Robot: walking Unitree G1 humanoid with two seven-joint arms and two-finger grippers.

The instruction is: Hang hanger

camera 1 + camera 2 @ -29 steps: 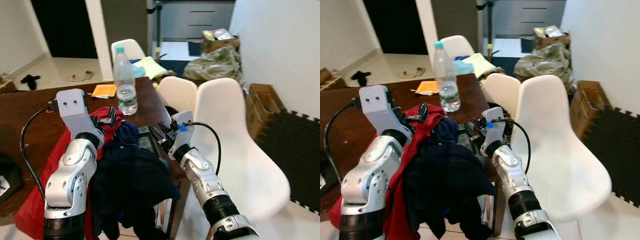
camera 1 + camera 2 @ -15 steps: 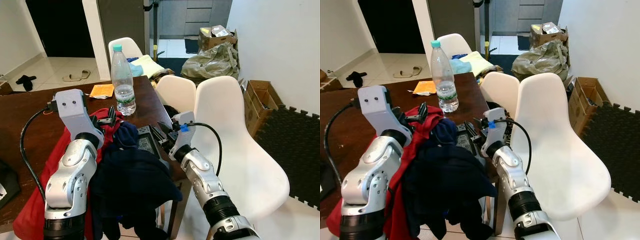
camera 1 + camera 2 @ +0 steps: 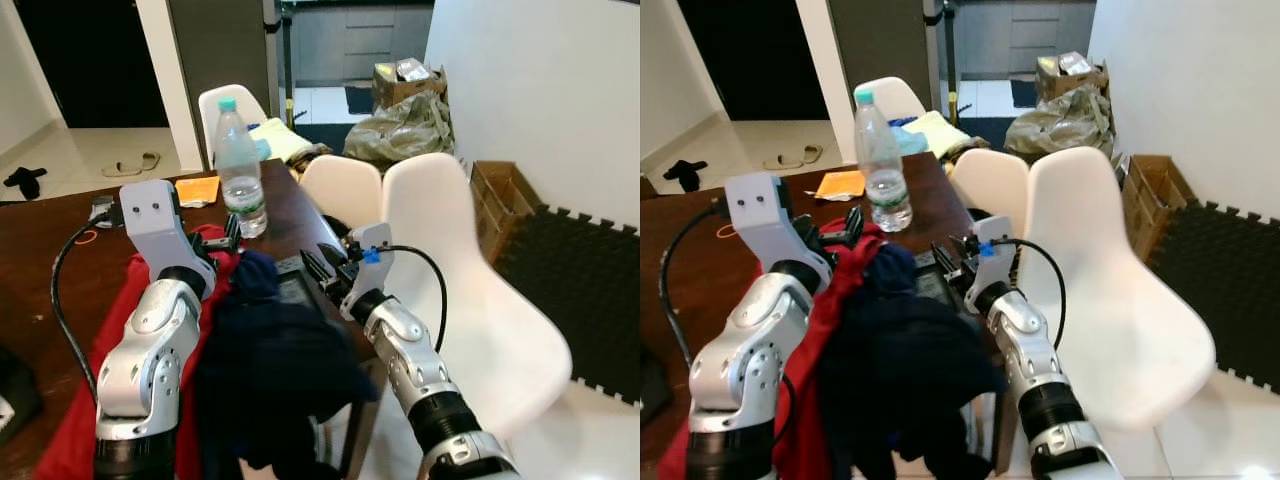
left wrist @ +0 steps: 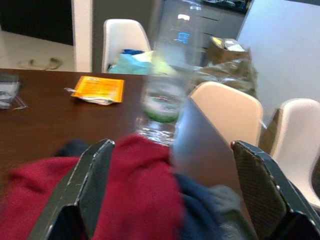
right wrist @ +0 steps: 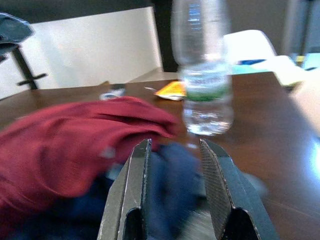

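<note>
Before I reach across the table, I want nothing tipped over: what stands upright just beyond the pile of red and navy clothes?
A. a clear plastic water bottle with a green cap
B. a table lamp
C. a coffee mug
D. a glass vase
A: the clear water bottle with a green cap stands on the brown table, just behind the red and navy clothes.

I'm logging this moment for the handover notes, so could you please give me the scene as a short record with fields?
surface: dark brown wooden table
clothes: red garment and dark navy garment heaped at the table's near edge
left gripper: open, above the red garment
right gripper: open, fingers apart over the navy garment
bottle: clear water bottle, green cap, upright behind the clothes
other items: orange packet on the table
seating: white chairs to the robot's right
hanger: none identifiable
</note>
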